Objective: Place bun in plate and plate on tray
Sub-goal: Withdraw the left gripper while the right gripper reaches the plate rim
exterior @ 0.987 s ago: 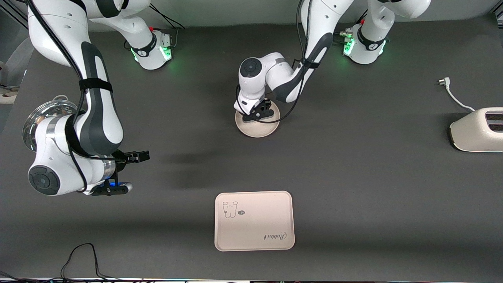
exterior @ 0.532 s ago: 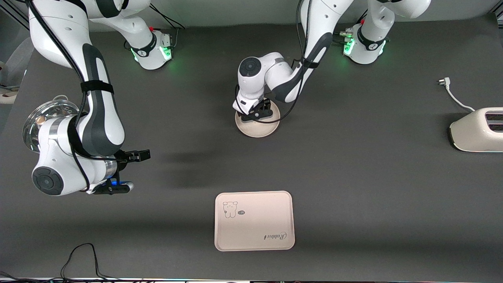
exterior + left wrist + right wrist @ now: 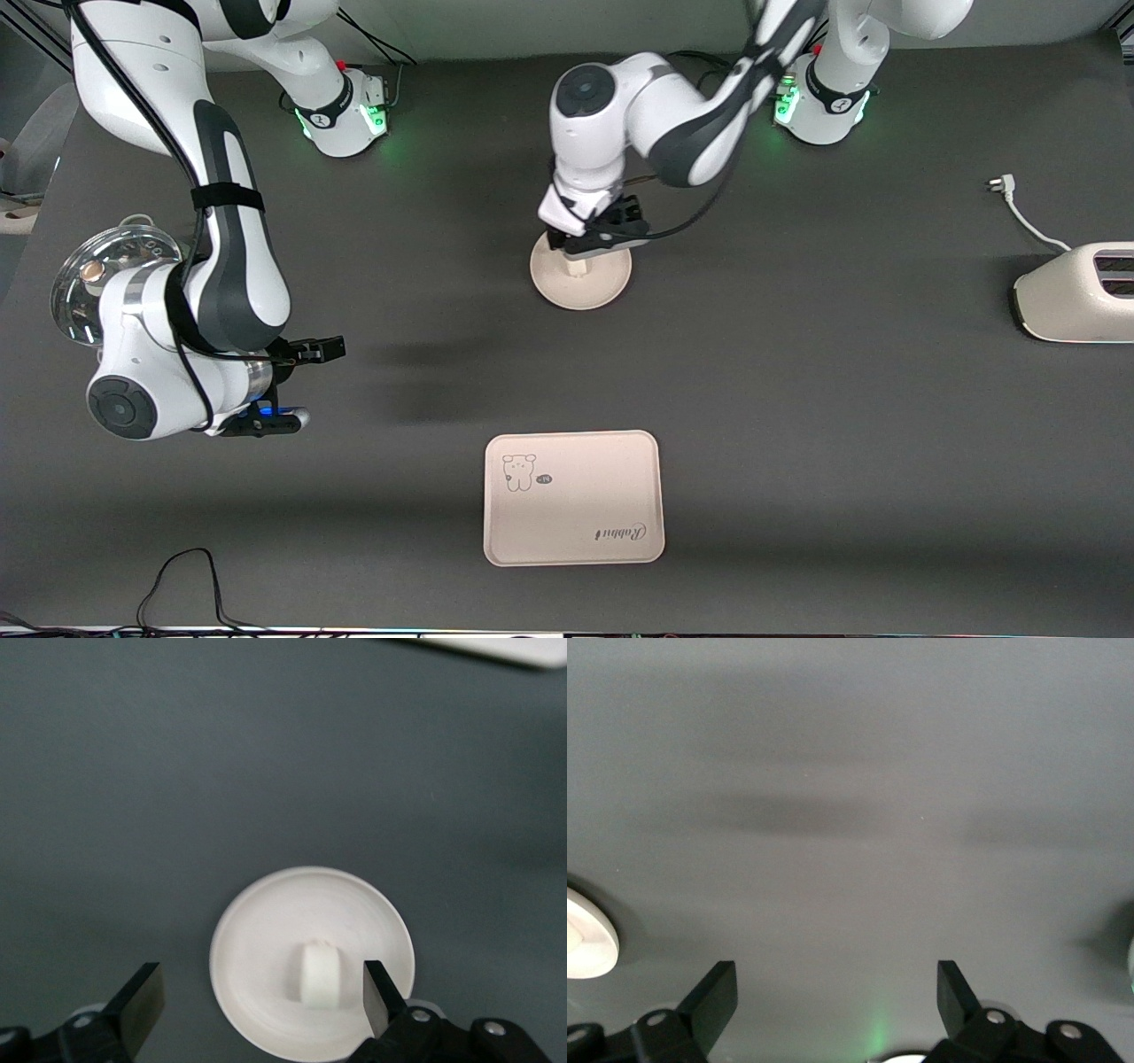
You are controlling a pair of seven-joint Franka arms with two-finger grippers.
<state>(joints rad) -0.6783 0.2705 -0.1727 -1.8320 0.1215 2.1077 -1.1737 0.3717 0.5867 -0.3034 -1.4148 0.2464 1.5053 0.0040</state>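
The bun lies in the round cream plate near the middle of the table. My left gripper is rising open, high above the plate and holds nothing. In the left wrist view the bun rests on the plate next to one black finger, and the left gripper stands wide open. The pink tray lies nearer the front camera than the plate and has nothing on it. My right gripper waits open over bare table toward the right arm's end; it holds nothing.
A white toaster with its loose cord and plug sits at the left arm's end. A shiny glass lid lies beside the right arm. A black cable loops at the table's front edge.
My left gripper has risen from low on the plate, leaving the bun lying in it. The right arm has shifted only slightly.
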